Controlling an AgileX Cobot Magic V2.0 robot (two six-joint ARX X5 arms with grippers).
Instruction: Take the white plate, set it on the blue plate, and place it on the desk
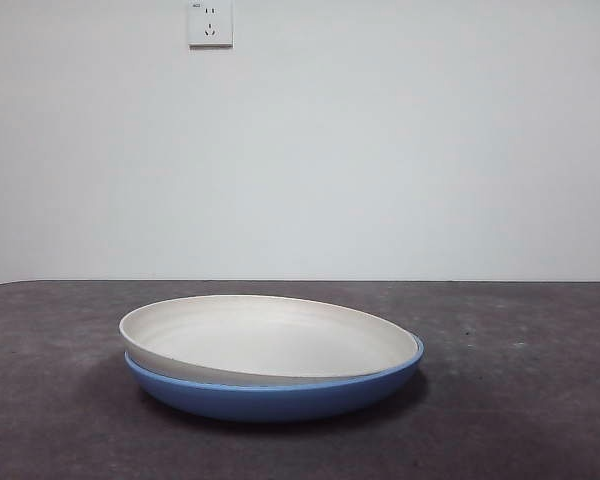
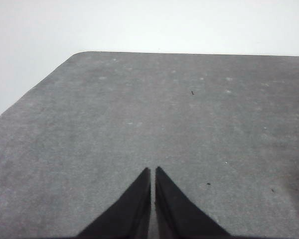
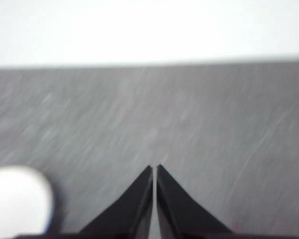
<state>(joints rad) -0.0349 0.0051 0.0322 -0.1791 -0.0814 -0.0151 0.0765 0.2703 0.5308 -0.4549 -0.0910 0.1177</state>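
Both arms hang over bare counter (image 1: 540,400), clear of the plates: the left pincer (image 2: 153,172) and the right pincer (image 3: 154,169) each have their black jaws pressed together, gripping nothing. The matte cream white plate (image 1: 270,335) sits nested, slightly tilted, in the glossy blue plate (image 1: 280,398) on the speckled grey-brown surface.

Behind my work area I saw a plain white wall (image 1: 380,150); a white wall socket (image 1: 210,23) sat high on it, left of centre.
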